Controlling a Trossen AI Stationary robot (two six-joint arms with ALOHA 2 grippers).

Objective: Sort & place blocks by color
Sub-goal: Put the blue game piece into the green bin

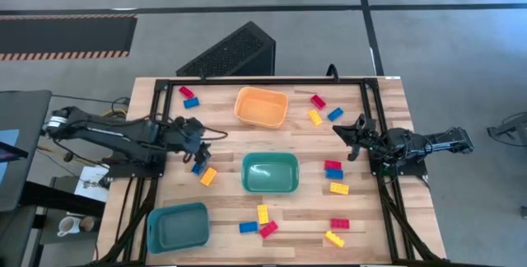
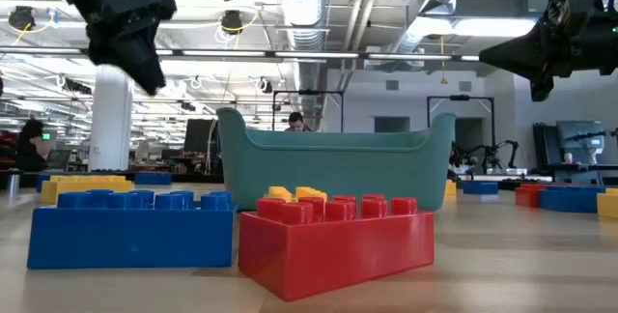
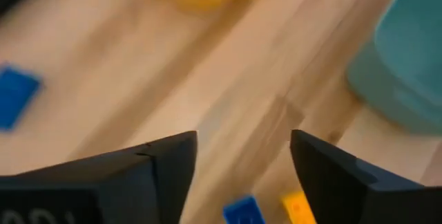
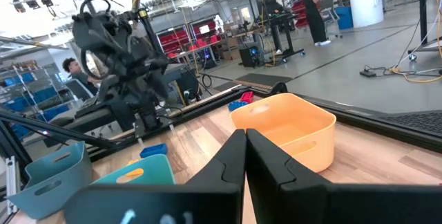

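Near the wooden table's (image 1: 222,209) left edge, the left gripper (image 1: 198,158) hangs with jaws apart over a small blue studded plastic brick (image 1: 197,167) and a yellow one (image 1: 207,176). It appears poised for a pick: next it must descend and close on one brick. The right gripper (image 1: 352,141), jaws together and empty, waits near the right edge. Other bricks lie scattered around the teal plastic bin (image 1: 270,173).

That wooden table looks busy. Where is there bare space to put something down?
Bare wood lies between the orange bin and the teal bin, and along the front edge right of the blue bin. The right side is crowded with blocks.
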